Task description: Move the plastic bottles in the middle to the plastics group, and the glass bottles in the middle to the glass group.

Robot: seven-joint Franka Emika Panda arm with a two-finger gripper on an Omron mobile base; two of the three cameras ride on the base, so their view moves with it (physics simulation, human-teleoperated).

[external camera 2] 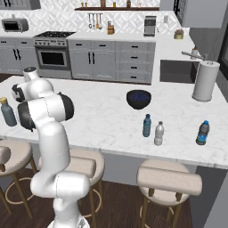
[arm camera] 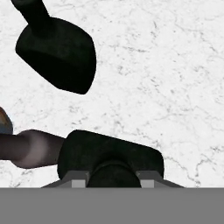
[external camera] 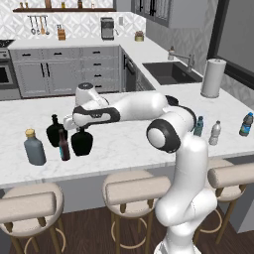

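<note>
Closest to the lens in the hand view is a squat black flask (arm camera: 109,153), seen from above with its narrow neck rising between the two tips of the pincer (arm camera: 113,181). In the left base view it stands at the left of the frame on the marble worktop (external camera: 134,146), just beside the brown beer bottle (external camera: 64,145) and near the second black flask (external camera: 54,131) and the grey cork-capped bottle (external camera: 34,148).

It looks like glass to me: stiff, smooth, heavy for its size, and likely to crack if knocked against its neighbours. The round belly seems too wide and slick to hold, so the neck is the sensible place.

The jaws sit close on either side of that neck, only slightly apart. I cannot tell whether they are actually squeezing it or merely flanking it.

Far right, the light-blue bottle (external camera: 199,126) waits just beside the clear bottle (external camera: 215,133).
</note>
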